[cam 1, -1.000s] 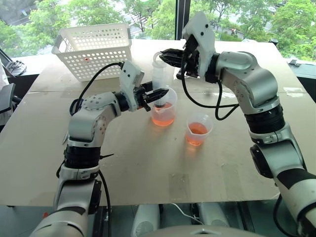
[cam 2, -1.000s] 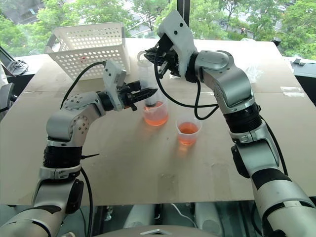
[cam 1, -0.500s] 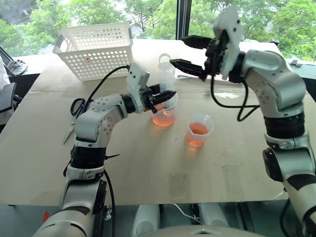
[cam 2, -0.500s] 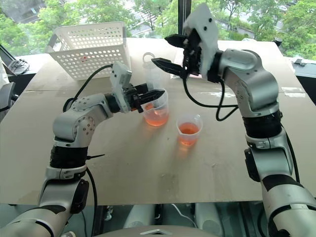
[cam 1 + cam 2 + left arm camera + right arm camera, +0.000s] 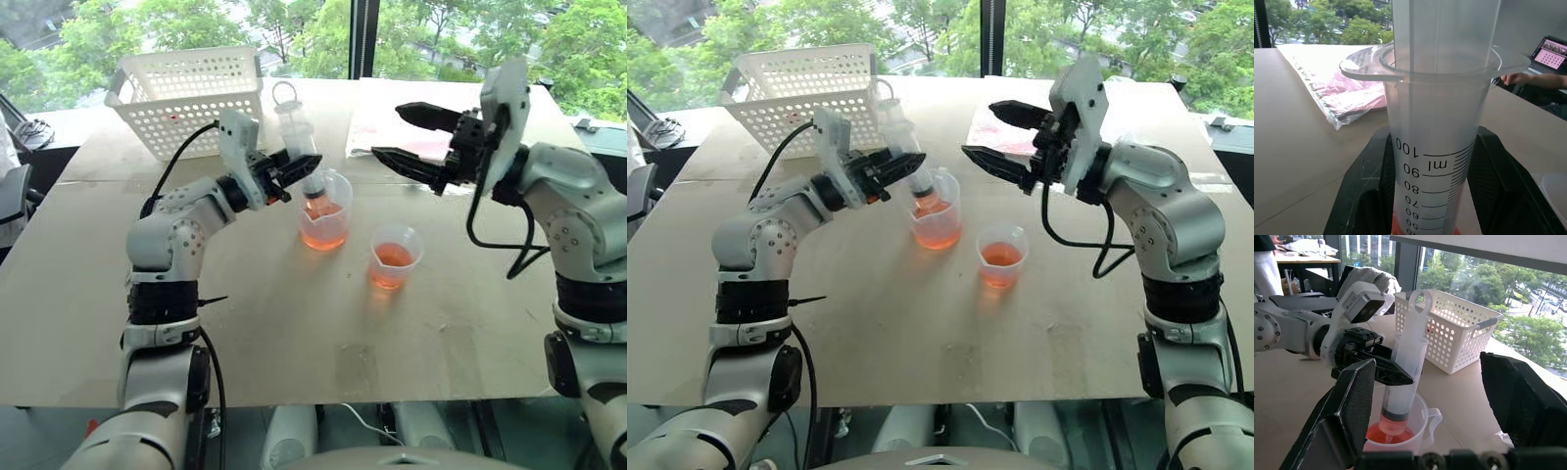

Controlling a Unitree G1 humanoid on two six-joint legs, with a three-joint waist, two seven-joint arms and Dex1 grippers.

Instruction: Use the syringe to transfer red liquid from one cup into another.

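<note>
The left gripper has its fingers closed on the barrel of the syringe, which leans with its ring-topped plunger up and toward the far left and its nozzle down inside the taller spouted cup. That cup stands near the middle of the surface and holds red liquid in its lower part; in the right wrist view a little red also sits at the bottom of the barrel, beneath the dark plunger seal. The shorter cup stands just to the near right of the taller one, apart from it, and already holds some red liquid. The right gripper hangs in the air to the right of the syringe with its fingers spread wide and nothing between them. A white basket sits at the far left of the surface. The step in hand appears to be filling the syringe from the taller cup. Once it is filled, the left arm should lift the nozzle straight up clear of the spouted rim before moving sideways, keep the barrel close to upright so nothing drips, and centre the tip over the smaller cup before the free right fingers take the plunger ring and press slowly.
</note>
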